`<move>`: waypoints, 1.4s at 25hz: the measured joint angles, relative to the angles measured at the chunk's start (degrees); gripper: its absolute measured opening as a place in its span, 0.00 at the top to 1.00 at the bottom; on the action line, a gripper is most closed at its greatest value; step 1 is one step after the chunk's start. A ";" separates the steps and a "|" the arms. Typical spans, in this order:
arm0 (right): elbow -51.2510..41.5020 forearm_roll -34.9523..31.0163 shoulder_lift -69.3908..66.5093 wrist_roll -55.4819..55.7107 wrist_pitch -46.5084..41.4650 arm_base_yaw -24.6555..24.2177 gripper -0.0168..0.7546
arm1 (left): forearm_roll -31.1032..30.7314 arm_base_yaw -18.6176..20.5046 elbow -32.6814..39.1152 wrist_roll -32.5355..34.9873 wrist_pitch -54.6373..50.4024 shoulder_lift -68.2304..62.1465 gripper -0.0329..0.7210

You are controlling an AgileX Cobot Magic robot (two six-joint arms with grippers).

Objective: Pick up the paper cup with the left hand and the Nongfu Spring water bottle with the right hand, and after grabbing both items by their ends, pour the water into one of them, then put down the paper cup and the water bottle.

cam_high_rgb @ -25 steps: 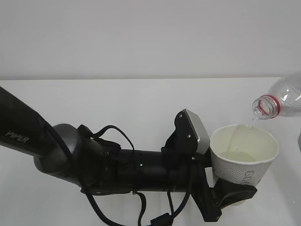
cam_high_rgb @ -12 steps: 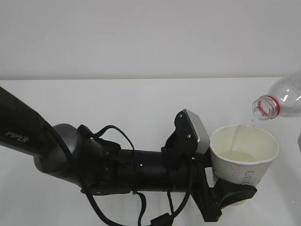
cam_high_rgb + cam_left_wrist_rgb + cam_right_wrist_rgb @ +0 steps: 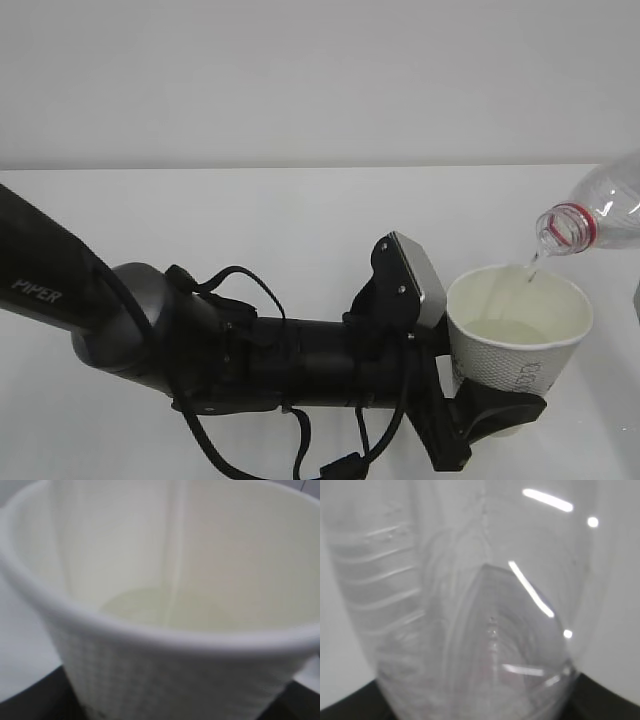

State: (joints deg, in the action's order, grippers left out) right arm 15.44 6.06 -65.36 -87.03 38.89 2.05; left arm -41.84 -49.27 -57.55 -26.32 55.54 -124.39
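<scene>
Paper cup (image 3: pixel 518 345) clamped low in left hand (image 3: pixel 478 415), water (image 3: pixel 510 333) pooled inside; Nongfu Spring water bottle (image 3: pixel 600 212) tipped above rim, presumably gripped right. Setting down remains.

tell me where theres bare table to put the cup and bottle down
Bare table runs wide between the back wall and the left arm, and a narrow strip shows right of the paper cup. The front is partly bare: the arm and its cables take up only some of it, with the cup in the left tool and the tilted water bottle above.
</scene>
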 joint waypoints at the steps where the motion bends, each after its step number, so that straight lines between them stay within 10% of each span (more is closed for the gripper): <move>1: 0.00 0.00 0.00 0.00 0.00 0.00 0.44 | 0.00 0.00 0.00 0.00 0.00 0.00 0.25; 35: 0.00 0.00 0.00 -0.10 0.22 0.00 0.44 | 0.00 0.00 0.00 0.00 0.00 0.00 0.25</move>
State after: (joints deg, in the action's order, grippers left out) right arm 15.44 6.06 -65.36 -87.13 39.11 2.05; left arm -41.84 -49.27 -57.55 -26.32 55.54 -124.39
